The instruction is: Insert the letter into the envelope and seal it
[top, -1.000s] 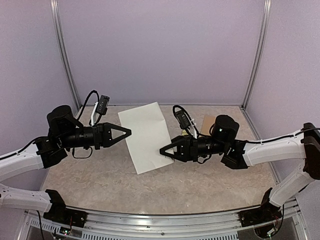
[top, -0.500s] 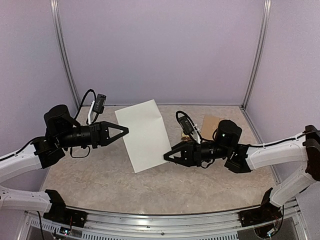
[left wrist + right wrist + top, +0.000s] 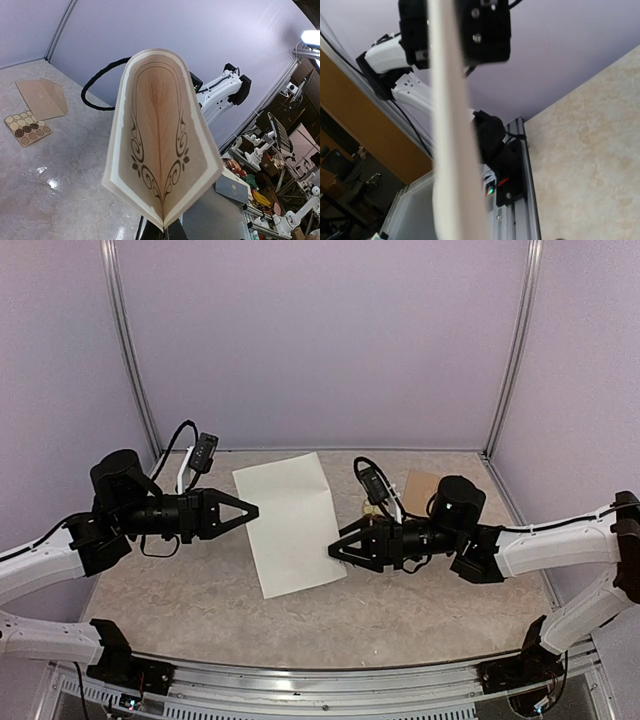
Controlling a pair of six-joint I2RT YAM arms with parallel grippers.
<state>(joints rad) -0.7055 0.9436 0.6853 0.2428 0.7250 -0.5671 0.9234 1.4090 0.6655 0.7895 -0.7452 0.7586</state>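
beige marbled table (image 3: pixel 400 612) inside lilac walls (image 3: pixel 320 340), left tool (image 3: pixel 252 508) clamped on the letter (image 3: pixel 290 522), right tool part open.

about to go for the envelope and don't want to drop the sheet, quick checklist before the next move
1. left gripper clamped on the letter: ok, the sheet's edge is pinched at the bottom of the left wrist view.
2. right gripper clamped too: not ok, the sheet runs edge-on through its view and its fingers are part open.
3. letter flat enough to slide in: not ok, it bows into a trough, printed face inward.
4. envelope free: ok, it lies on the table with nothing on it.
5. envelope flap open: cannot tell.
6. sticker card at hand: ok, beside the envelope.
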